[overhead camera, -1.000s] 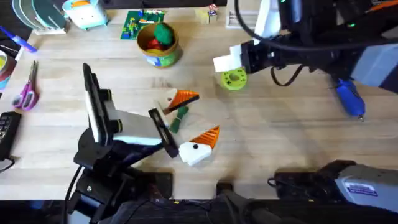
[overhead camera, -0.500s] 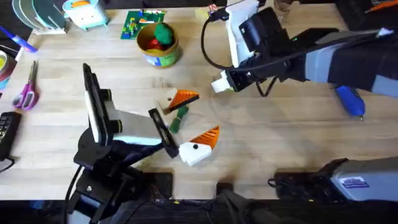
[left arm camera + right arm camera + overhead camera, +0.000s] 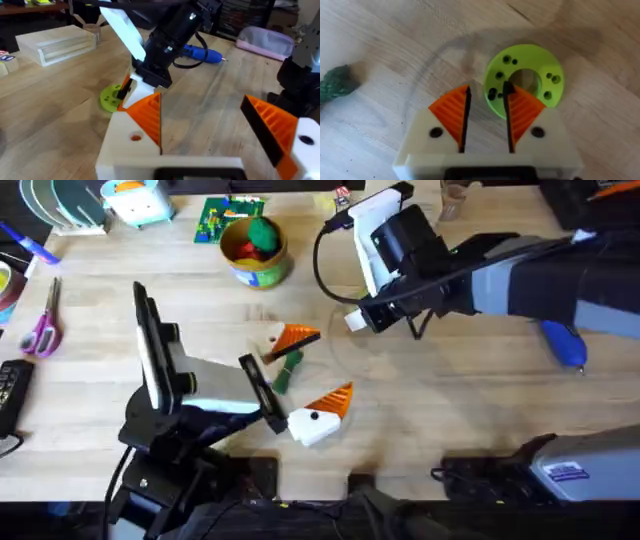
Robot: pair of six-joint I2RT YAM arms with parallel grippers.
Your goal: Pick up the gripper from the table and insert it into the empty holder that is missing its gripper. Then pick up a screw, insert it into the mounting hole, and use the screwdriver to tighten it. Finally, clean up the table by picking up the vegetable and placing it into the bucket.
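Observation:
My left gripper stands wide open at the table's middle. One of its fingers is the cream holder, with the orange gripper seated in it. The holder's side has a small mounting hole. The dark green vegetable lies between the left fingers. My right gripper hovers low over a lime-green disc with small holes, its fingers narrowly open astride the disc's rim. The blue screwdriver lies at the right. The yellow bucket stands at the back.
Round green and red toy foods fill the bucket. Purple scissors lie at the far left, a green block board behind the bucket, a wooden box at the back. Bare wood lies between the disc and the screwdriver.
The right arm swung left and down from the back right until its gripper came over the green disc, which it now hides from above. The left arm has stayed still.

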